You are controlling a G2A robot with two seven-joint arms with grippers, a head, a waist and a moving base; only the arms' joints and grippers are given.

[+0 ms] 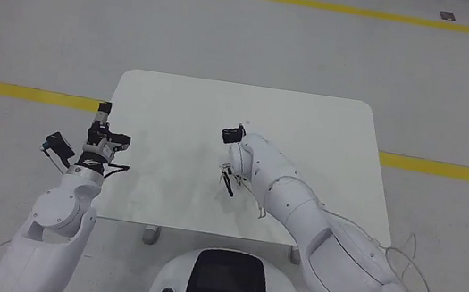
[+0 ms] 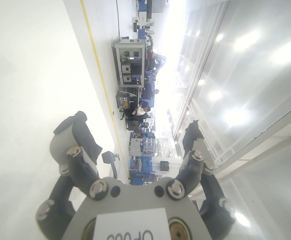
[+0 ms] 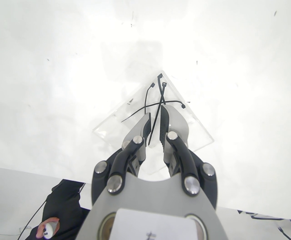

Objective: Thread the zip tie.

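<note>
Pick-up stage here: the right gripper [image 3: 155,110] is down over the clear tray [image 3: 205,136] on the table [image 1: 222,108]. Its fingers are a narrow gap apart with one black zip tie [image 3: 152,130] running between them, daylight on both sides, so nothing is clamped yet. That tie lies in the tray, crossing the other ties [image 3: 146,97]. Its long axis is almost in line with the fingers: the head end points away from the wrist toward the tray's far corner, and the thin tail points back toward the wrist. Next move, I'd say, is to squeeze shut on the strap and lift it clear without dragging its neighbours along. Over at the table's left edge the left gripper [image 2: 136,121] hangs wide apart, holding nothing, turned out toward the room; it will likely be wanted for the threading itself, tail into head
</note>
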